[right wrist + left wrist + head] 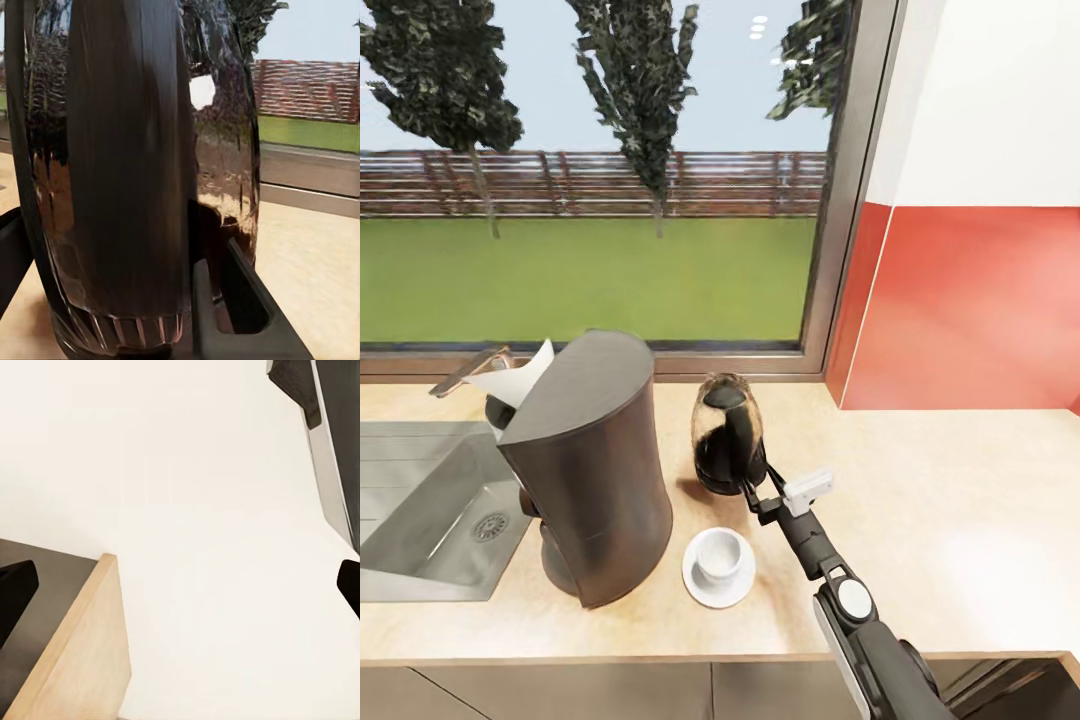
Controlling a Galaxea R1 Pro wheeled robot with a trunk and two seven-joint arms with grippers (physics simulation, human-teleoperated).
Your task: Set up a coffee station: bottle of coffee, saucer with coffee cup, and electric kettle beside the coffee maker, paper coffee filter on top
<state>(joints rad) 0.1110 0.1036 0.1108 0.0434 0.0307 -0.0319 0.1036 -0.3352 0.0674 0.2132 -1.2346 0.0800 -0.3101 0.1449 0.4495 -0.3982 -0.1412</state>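
Observation:
The coffee maker (588, 470) stands on the kitchen countertop (950, 500) beside the sink, with a white paper coffee filter (520, 378) on its top. To its right stands the electric kettle (727, 432) (127, 150). My right gripper (752, 488) (112, 240) is shut on the kettle's black handle, one finger on each side. In front of the kettle, the coffee cup (721, 553) sits on the saucer (700, 590). My left gripper (184, 585) is open with nothing between its fingertips. The bottle of coffee is out of view.
A grey sink (420, 520) is set into the worktop left of the coffee maker, under a wide window (600, 200). A red backsplash (970, 310) closes the right corner. The left wrist view faces a white wall (195, 472) and a wooden edge (82, 652).

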